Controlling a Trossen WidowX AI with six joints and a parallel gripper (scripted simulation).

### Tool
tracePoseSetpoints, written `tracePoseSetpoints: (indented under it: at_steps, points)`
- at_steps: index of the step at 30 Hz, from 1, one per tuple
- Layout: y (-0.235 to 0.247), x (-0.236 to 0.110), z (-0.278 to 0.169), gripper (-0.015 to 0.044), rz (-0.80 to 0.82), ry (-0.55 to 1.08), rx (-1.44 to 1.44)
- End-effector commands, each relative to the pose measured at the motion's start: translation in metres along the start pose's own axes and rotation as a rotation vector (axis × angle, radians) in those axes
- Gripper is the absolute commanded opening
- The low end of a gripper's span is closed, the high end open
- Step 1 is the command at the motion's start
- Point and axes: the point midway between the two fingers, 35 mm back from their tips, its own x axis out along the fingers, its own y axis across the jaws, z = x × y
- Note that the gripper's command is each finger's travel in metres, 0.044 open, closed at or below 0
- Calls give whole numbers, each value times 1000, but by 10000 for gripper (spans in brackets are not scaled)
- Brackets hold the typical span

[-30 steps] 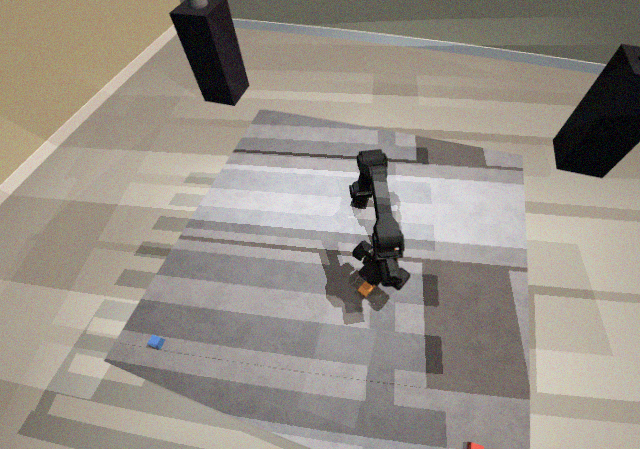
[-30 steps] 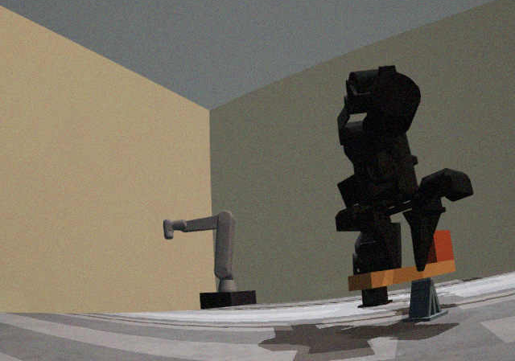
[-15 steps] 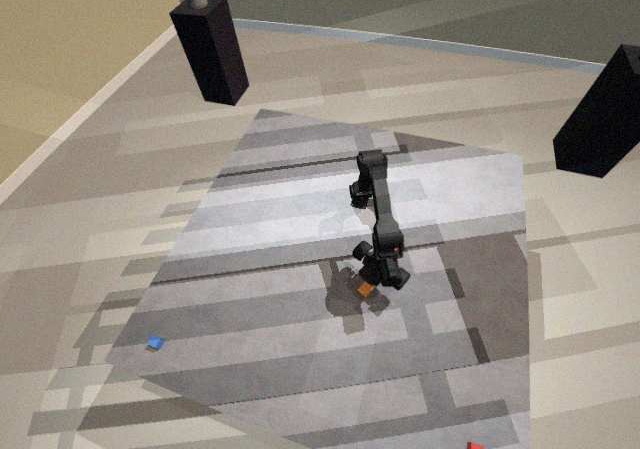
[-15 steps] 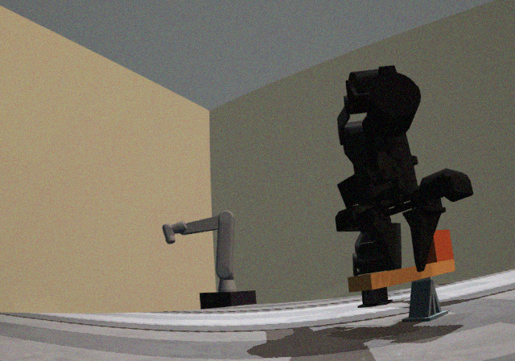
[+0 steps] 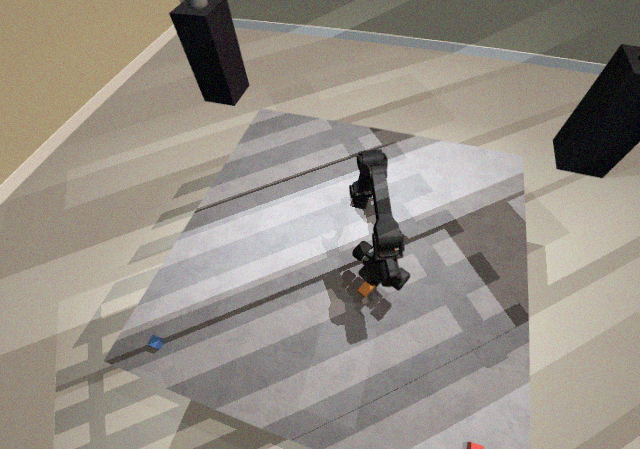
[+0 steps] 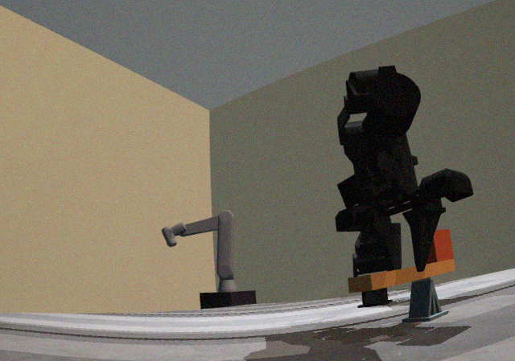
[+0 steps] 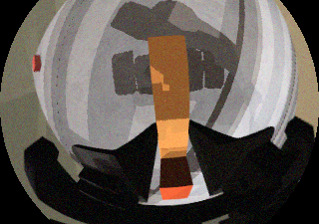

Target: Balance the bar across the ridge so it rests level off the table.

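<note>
Bar (image 6: pixel 400 277) of orange, clamped between my jaws, runs out to both sides of my gripper (image 6: pixel 422 261) with a red block on one end. Directly beneath my jaws stands the grey ridge (image 6: pixel 423 300); I grip off-centre, probably so the weighted end balances level, clear of the table (image 6: pixel 166 319).

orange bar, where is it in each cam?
Top: only a small piece of the orange bar shows, centre, under the end effector.
Exterior: lower right, lying across the ridge, slightly tilted, end effector shut on it.
Wrist: centre, running vertically.
Shared landmark: the black end effector gripping the bar.
</note>
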Motion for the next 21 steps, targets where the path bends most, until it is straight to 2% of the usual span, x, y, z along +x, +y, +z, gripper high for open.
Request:
tracePoseSetpoints:
  at_steps: [1,14,20,21]
  points:
    - [0,0,0,0,0,0,0]
    - [0,0,0,0,0,0,0]
    - [0,0,0,157,0,0,0]
    - [0,0,0,167,0,0,0]
